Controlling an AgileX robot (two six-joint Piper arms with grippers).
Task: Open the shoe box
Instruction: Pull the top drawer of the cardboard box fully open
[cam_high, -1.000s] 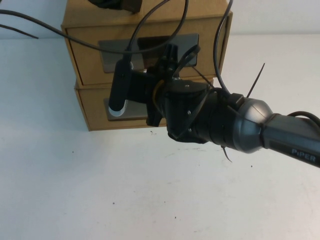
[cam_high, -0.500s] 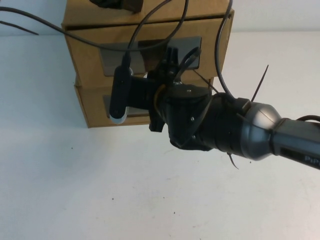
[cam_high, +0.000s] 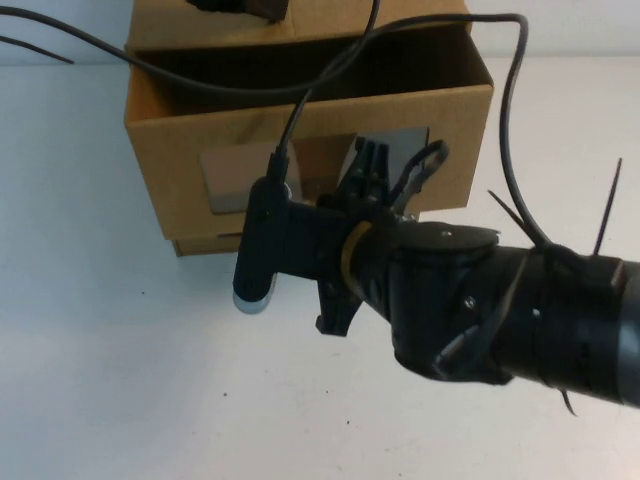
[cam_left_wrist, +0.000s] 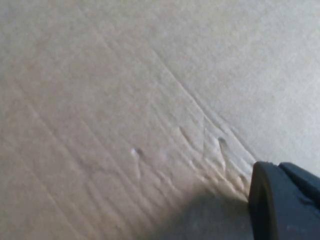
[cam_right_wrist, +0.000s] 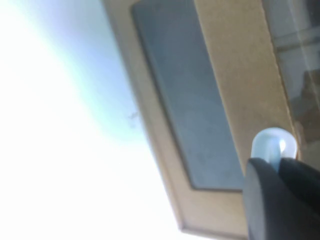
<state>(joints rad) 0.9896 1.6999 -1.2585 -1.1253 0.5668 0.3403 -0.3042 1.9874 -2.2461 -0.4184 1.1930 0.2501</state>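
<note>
The right gripper (cam_high: 371, 158) has its jaws closed almost together. Their tips meet the small white knob on the front panel of the upper shoe box (cam_high: 170, 140), and as far as the right wrist view shows they pinch the knob there. The shoe box's drawer stands pulled out toward the robot. A dark gap (cam_high: 300, 66) shows between its front panel and the sleeve behind. The front panel juts past the lower box (cam_high: 200, 243), of which only a narrow strip shows beneath.

A black wrist camera (cam_high: 262, 245) hangs just left of the jaws, close in front of the panel's bottom edge. Its cable (cam_high: 200, 82) runs up across the open drawer.

The right arm (cam_high: 520, 320) fills the lower right of the high view. The white counter (cam_high: 110, 380) lies bare to the left of the boxes and in front of them.

The left gripper (cam_high: 235, 8) rests on top of the sleeve at the far edge. Whether it is open cannot be told.
</note>
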